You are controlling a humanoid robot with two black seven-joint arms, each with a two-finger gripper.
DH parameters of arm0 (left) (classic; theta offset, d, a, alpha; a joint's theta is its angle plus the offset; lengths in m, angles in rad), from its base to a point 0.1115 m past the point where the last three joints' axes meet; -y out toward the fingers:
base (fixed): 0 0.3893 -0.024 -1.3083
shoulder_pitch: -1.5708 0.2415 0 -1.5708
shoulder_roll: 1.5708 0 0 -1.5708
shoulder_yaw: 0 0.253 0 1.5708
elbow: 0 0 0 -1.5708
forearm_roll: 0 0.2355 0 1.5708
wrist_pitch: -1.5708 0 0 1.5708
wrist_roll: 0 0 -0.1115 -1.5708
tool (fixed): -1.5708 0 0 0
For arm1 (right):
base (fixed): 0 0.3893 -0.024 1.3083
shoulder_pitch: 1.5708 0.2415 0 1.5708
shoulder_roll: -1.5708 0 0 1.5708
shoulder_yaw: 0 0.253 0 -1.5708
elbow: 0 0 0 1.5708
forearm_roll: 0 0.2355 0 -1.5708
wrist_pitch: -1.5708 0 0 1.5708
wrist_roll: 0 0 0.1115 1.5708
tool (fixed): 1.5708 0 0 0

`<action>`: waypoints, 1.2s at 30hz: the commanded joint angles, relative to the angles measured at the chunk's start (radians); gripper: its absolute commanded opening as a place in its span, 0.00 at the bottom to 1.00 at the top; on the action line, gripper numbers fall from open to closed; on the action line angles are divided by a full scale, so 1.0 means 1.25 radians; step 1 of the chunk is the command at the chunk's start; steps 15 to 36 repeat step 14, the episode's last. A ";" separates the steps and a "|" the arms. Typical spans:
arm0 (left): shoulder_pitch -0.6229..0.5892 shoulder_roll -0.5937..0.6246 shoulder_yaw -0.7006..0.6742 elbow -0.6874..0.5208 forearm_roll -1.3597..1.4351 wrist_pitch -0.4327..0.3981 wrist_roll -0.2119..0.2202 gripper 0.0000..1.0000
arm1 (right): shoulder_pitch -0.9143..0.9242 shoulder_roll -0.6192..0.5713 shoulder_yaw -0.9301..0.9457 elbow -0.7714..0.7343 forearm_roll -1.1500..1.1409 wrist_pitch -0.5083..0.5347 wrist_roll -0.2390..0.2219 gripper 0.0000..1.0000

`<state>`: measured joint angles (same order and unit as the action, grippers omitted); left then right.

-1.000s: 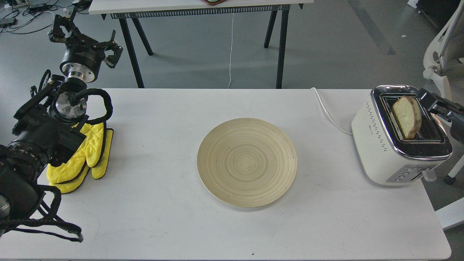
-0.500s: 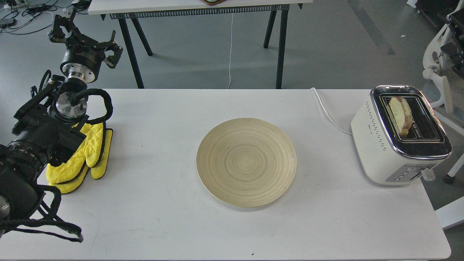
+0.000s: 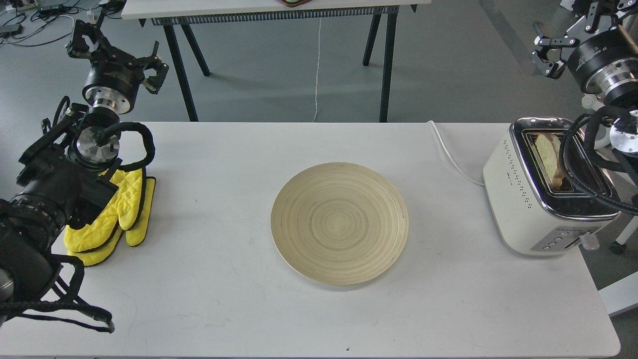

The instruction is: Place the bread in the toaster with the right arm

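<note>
The bread (image 3: pixel 547 158) stands on its edge in the left slot of the toaster (image 3: pixel 538 199), tilted a little, and its upper part sticks out above the chrome top. The toaster sits at the right end of the white table (image 3: pixel 224 299), with its cord (image 3: pixel 451 154) running to the back edge. The right gripper (image 3: pixel 573 27) is raised high behind the toaster, well apart from the bread; its fingers are spread wide and hold nothing. A black cable loop (image 3: pixel 573 169) of the right arm hangs in front of the toaster top and hides part of the slots. The left gripper (image 3: pixel 117 52) is up at the far left, also spread wide and empty. Under the left arm lie yellow mitts (image 3: pixel 117 214). A round wooden plate (image 3: pixel 339 223) rests in the middle of the table.
</note>
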<state>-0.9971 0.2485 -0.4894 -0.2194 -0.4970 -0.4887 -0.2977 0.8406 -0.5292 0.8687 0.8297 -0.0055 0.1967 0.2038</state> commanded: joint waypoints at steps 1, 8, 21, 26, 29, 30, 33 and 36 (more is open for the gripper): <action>-0.001 0.000 -0.001 0.000 0.000 0.000 0.000 1.00 | -0.001 0.067 0.053 -0.074 0.022 0.028 -0.023 1.00; -0.001 0.000 0.000 0.000 0.000 0.000 0.000 1.00 | 0.000 0.135 0.120 -0.134 0.023 0.076 -0.027 1.00; -0.001 0.000 0.000 0.000 0.000 0.000 0.000 1.00 | 0.002 0.136 0.116 -0.134 0.023 0.092 -0.027 1.00; -0.001 0.000 0.000 0.000 0.000 0.000 0.000 1.00 | 0.002 0.136 0.116 -0.134 0.023 0.092 -0.027 1.00; -0.001 0.000 0.000 0.000 0.000 0.000 0.000 1.00 | 0.002 0.136 0.116 -0.134 0.023 0.092 -0.027 1.00; -0.001 0.000 0.000 0.000 0.000 0.000 0.000 1.00 | 0.002 0.136 0.116 -0.134 0.023 0.092 -0.027 1.00; -0.001 0.000 0.000 0.000 0.000 0.000 0.000 1.00 | 0.002 0.136 0.116 -0.134 0.023 0.092 -0.027 1.00; -0.001 0.000 0.000 0.000 0.000 0.000 0.000 1.00 | 0.002 0.136 0.116 -0.134 0.023 0.092 -0.027 1.00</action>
